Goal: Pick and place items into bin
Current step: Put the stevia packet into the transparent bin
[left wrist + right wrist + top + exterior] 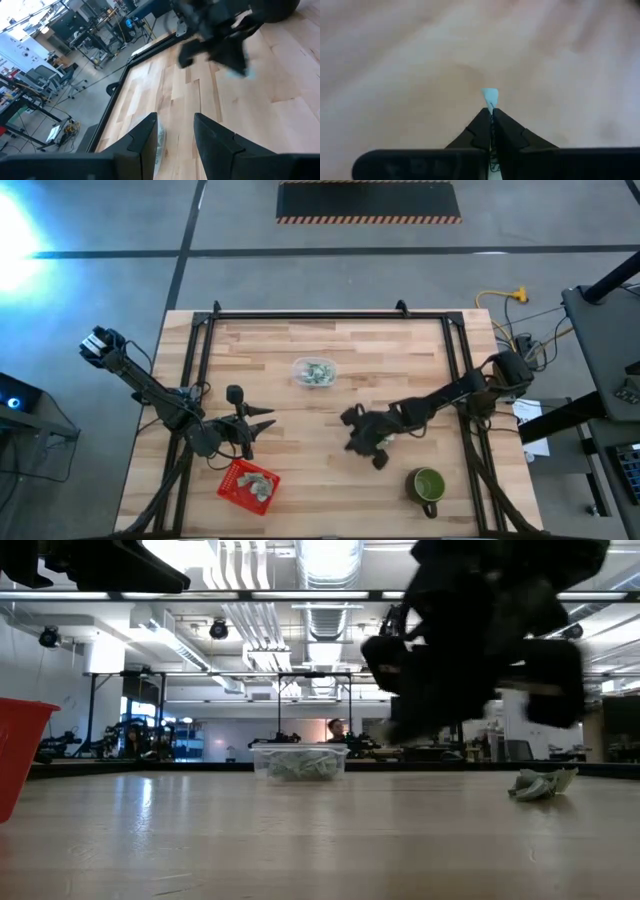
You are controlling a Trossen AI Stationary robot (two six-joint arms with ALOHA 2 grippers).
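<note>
Our right gripper pinches one small pale wrapped item tight, just above the tabletop. Our left gripper hangs a little open beside the red bin. Farther off sits a clear tub of items.

Note for you: green mug upright near table's front right corner. Yellow cable on floor beyond table. Person seated far back.
</note>
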